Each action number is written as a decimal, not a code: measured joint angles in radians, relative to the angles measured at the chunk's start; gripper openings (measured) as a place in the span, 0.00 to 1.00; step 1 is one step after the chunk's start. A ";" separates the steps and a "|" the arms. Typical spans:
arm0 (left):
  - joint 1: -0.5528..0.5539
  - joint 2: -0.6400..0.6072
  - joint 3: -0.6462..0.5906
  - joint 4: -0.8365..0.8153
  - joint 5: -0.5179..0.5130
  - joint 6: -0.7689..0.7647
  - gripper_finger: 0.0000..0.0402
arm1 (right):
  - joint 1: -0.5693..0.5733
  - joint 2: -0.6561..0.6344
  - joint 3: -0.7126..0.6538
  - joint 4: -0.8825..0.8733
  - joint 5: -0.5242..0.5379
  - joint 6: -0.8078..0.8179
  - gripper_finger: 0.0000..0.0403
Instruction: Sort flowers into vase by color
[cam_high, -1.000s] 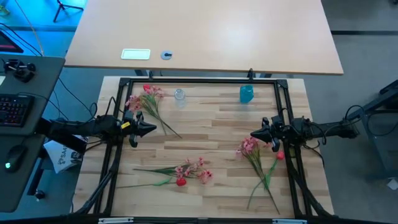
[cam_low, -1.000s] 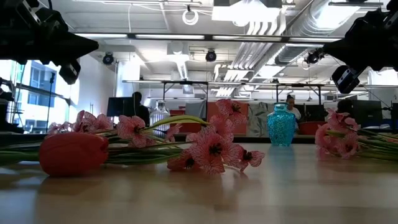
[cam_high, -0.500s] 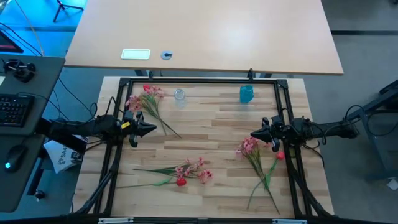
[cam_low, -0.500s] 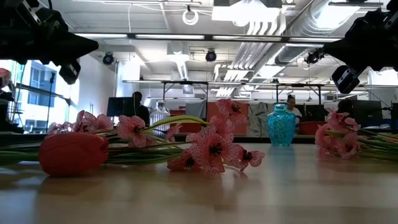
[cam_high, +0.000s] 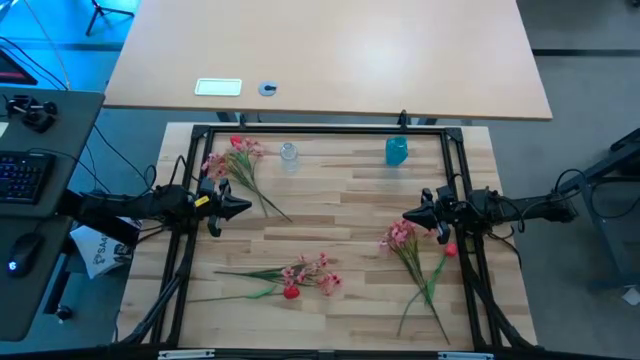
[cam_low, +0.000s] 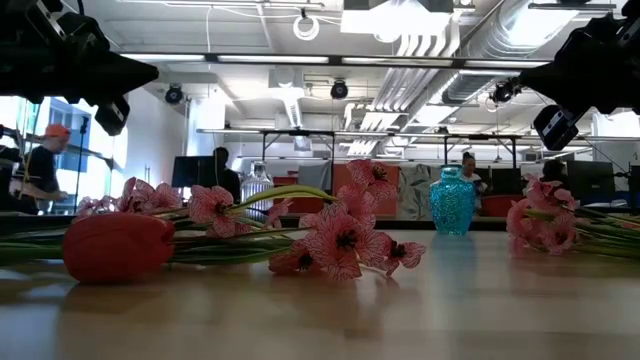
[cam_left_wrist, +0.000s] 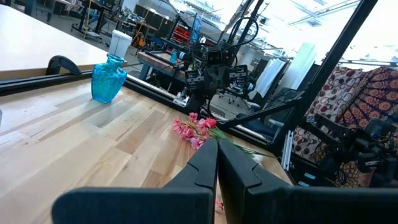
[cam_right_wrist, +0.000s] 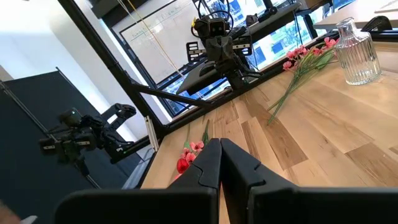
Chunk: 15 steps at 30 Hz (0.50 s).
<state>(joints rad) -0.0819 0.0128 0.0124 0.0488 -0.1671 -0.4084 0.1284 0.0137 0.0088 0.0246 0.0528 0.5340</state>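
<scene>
- Wooden table (cam_high: 340, 200), bare between the two closed jaw pairs.
- Pink spray (cam_high: 232, 160), clear vase (cam_high: 289, 155) beyond left jaws.
- Blue vase (cam_high: 396, 151) beyond right jaws.
- Flowers (cam_high: 405, 240) just under right jaws; flower bunch (cam_high: 300, 275) at near edge.

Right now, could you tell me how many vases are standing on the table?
2: a clear glass vase and a blue vase, both at the table's far edge, apart from each other, neither holding a flower.

Left arm — extended inward from the table's left edge, left gripper (cam_high: 243, 207) raised, fingers pressed together. Right arm — mirrored from the right edge, right gripper (cam_high: 408, 215) likewise closed and empty.
</scene>
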 joint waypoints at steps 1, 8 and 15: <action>0.000 0.000 0.000 0.000 0.000 0.000 0.00 | 0.000 0.000 0.000 0.000 0.002 -0.008 0.00; 0.000 0.000 0.000 0.000 0.000 0.000 0.00 | 0.001 0.000 0.000 0.107 0.077 0.431 0.00; 0.000 0.000 0.000 0.000 0.000 0.000 0.00 | 0.008 0.020 0.001 0.508 0.216 0.476 0.00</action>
<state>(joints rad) -0.0822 0.0128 0.0124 0.0487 -0.1672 -0.4084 0.1363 0.0333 0.0093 0.5324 0.2686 1.0095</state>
